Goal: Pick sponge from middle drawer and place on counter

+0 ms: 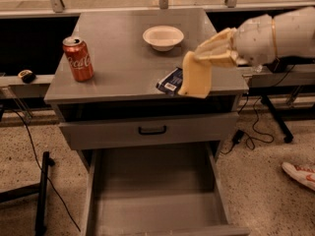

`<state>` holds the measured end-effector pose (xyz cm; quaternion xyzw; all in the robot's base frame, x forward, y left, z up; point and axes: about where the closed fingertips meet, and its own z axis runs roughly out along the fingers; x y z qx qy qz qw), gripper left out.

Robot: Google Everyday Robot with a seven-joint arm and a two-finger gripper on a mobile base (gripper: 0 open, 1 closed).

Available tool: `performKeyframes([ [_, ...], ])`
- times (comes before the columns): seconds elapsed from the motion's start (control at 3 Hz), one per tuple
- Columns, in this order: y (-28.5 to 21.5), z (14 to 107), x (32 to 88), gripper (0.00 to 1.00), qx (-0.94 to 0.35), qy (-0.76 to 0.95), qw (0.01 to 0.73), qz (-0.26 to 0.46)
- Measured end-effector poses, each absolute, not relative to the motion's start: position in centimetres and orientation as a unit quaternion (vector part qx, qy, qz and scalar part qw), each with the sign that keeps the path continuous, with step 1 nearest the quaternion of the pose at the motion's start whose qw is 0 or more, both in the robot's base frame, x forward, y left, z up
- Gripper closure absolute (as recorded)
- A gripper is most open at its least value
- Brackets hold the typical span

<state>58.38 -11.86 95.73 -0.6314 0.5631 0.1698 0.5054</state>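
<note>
My gripper (205,54) comes in from the right and is shut on the pale yellow sponge (195,76). The sponge hangs down from the yellowish fingers (216,43), over the front right part of the grey counter (118,70), just above its surface. It partly covers a blue packet lying there. The middle drawer (157,186) stands pulled out below, and its flat grey floor is bare.
On the counter stand a red Coca-Cola can (78,59) at the left and a white bowl (163,37) at the back. A dark blue packet (169,81) lies by the sponge. A drawer front with a black handle (152,130) sits above the open drawer. A shoe (300,173) is on the floor at right.
</note>
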Motion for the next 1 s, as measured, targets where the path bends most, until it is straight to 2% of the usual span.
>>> performKeyframes([
  [0.33,-12.2,97.3,63.8,1.0,-0.611,0.618,0.476,0.139],
  [1.0,-16.4,96.3,70.7,1.0,-0.52,0.708,0.446,0.171],
])
